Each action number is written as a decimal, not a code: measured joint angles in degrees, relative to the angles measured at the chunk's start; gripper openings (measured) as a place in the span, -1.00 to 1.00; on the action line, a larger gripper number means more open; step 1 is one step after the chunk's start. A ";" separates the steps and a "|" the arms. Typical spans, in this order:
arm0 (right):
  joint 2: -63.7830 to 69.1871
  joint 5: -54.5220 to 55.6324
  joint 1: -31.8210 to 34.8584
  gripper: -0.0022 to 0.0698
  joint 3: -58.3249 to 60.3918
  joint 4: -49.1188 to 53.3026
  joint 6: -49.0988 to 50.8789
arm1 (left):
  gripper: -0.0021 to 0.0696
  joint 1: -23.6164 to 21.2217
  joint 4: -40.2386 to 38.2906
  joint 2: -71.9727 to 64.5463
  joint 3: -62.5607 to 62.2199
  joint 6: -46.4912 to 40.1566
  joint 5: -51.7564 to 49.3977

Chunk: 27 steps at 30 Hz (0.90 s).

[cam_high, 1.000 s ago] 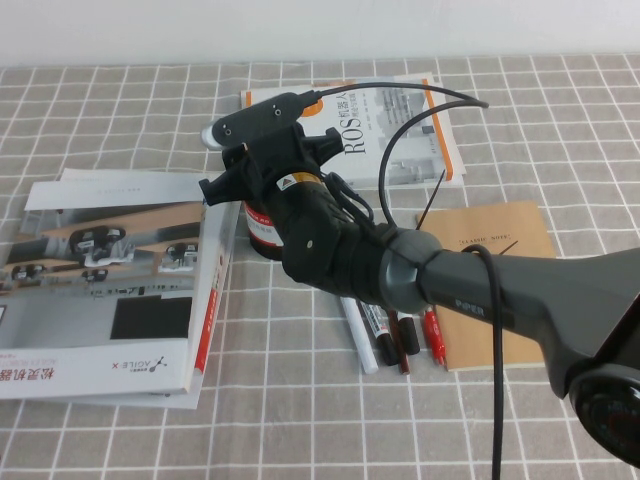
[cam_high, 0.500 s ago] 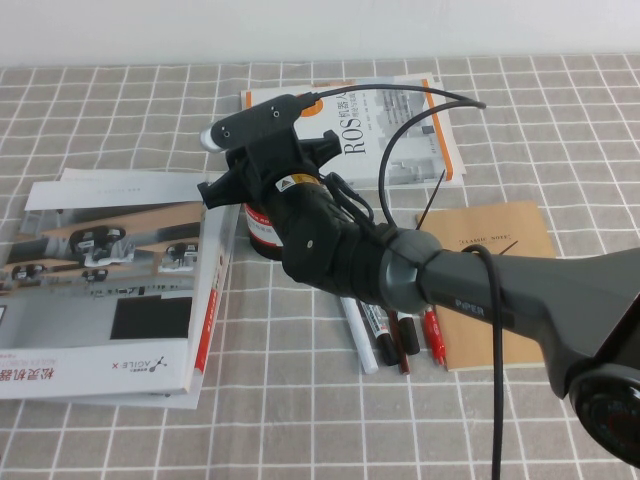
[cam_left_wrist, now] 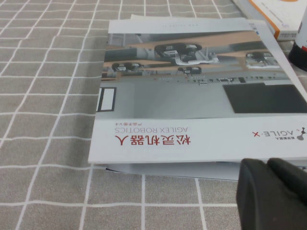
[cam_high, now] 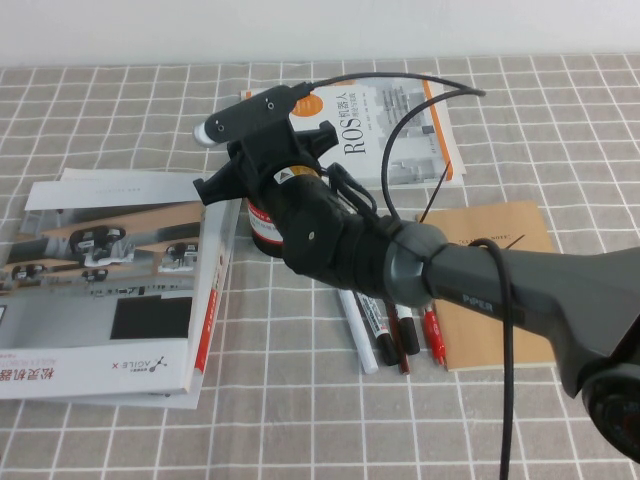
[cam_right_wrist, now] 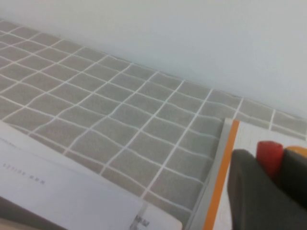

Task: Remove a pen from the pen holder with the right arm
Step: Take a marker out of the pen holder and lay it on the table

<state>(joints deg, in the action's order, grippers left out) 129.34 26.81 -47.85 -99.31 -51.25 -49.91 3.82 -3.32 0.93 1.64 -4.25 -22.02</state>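
My right gripper (cam_right_wrist: pixel 271 162) hangs over the black and red pen holder (cam_high: pixel 261 229), which stands between the two books in the high view. Its dark fingers (cam_right_wrist: pixel 247 182) are shut on the top of a red pen (cam_right_wrist: pixel 268 152). In the high view the right arm (cam_high: pixel 330 225) covers most of the holder and hides the pen. The holder's edge also shows in the left wrist view (cam_left_wrist: pixel 300 50). My left gripper (cam_left_wrist: pixel 266 166) sits low near the front edge of the AgileX booklet, its two black fingers pressed together on nothing.
The AgileX booklet (cam_high: pixel 110 290) lies at the left, a ROS book (cam_high: pixel 400 130) behind the holder, and a brown notebook (cam_high: pixel 505 275) at the right. Several loose pens (cam_high: pixel 390 335) lie on the checked cloth beside the notebook.
The right gripper's jaws have closed on the red pen. The right wrist has lifted slightly and shifted up in the high view.
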 joint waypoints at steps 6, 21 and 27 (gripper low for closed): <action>-1.53 -1.33 0.00 -0.82 0.00 0.00 -0.68 | -0.95 0.00 0.00 0.00 0.00 0.00 0.00; -14.34 -11.89 0.00 -0.82 0.11 -5.69 -10.32 | -0.95 0.00 0.00 0.00 0.00 0.00 0.00; -23.19 -20.44 0.11 -0.82 1.53 -17.73 -22.85 | -0.95 0.00 0.00 0.00 0.00 0.00 0.00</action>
<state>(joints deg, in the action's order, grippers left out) 106.15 6.37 -47.74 -97.78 -68.98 -72.76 3.82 -3.32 0.93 1.64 -4.25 -22.02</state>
